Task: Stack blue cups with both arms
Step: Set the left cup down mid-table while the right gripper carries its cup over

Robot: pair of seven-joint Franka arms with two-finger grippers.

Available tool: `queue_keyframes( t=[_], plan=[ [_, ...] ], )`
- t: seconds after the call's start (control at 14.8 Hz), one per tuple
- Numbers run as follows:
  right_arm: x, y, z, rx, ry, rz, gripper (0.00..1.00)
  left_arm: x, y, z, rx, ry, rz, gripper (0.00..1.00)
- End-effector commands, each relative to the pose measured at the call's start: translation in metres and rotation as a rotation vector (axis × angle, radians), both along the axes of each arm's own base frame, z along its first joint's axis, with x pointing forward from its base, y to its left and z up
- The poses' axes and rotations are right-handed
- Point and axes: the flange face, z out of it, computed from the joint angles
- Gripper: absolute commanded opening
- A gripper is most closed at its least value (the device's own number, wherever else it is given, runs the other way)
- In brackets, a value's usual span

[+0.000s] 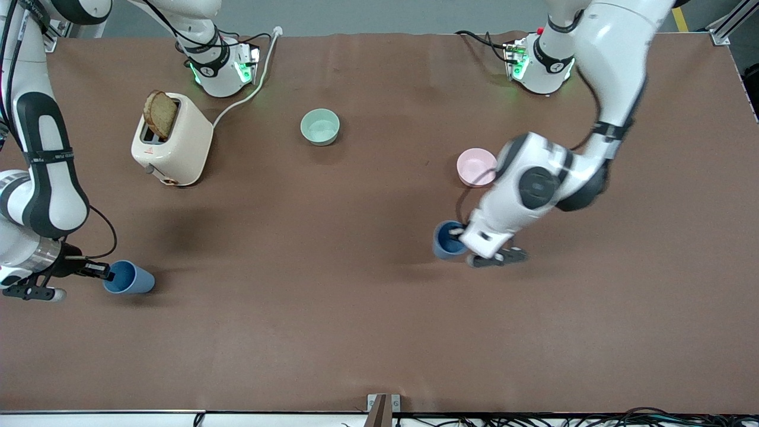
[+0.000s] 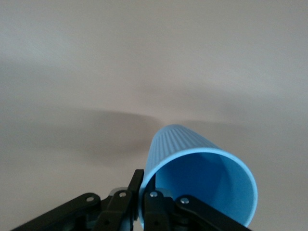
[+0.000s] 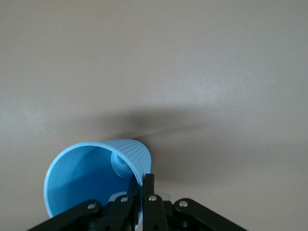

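Two blue cups are each pinched by the rim. My right gripper (image 1: 105, 273), near the right arm's end of the table, is shut on one blue cup (image 1: 129, 277), which tilts with its mouth toward the gripper. In the right wrist view the gripper (image 3: 143, 190) has one finger inside and one outside this cup's (image 3: 91, 178) wall. My left gripper (image 1: 458, 232) is shut on the other blue cup (image 1: 446, 240), just nearer the front camera than the pink bowl. In the left wrist view the gripper (image 2: 143, 192) clamps that cup's (image 2: 202, 168) rim the same way.
A cream toaster (image 1: 175, 145) with a slice of bread (image 1: 160, 114) stands toward the right arm's end, its white cable (image 1: 249, 95) running to the base. A mint-green bowl (image 1: 320, 126) sits mid-table. A pink bowl (image 1: 474, 166) sits beside the left arm's forearm.
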Motion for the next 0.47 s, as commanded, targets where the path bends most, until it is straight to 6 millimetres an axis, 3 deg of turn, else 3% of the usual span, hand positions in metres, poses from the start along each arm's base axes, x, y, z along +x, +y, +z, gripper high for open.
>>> queue_keyframes(
  t=[0.0, 0.14, 0.27, 0.34, 0.41],
  plan=[
    [-0.006, 0.009, 0.066, 0.021, -0.029, 0.018, 0.04, -0.001, -0.057, -0.020, -0.005, 0.009, 0.088, 0.00],
    [-0.011, 0.033, 0.118, 0.024, -0.037, 0.049, 0.04, -0.013, -0.088, -0.035, 0.002, 0.013, 0.104, 0.01],
    [-0.017, 0.064, 0.169, 0.031, -0.054, 0.037, 0.04, -0.023, -0.105, -0.042, 0.017, 0.010, 0.110, 0.06],
    [-0.016, 0.093, 0.191, 0.040, -0.055, 0.020, 0.04, -0.023, -0.105, -0.043, 0.017, 0.011, 0.115, 0.18],
    [-0.017, 0.115, 0.203, 0.051, -0.050, -0.011, 0.04, -0.022, -0.104, -0.041, 0.018, 0.009, 0.115, 0.59]
  ],
)
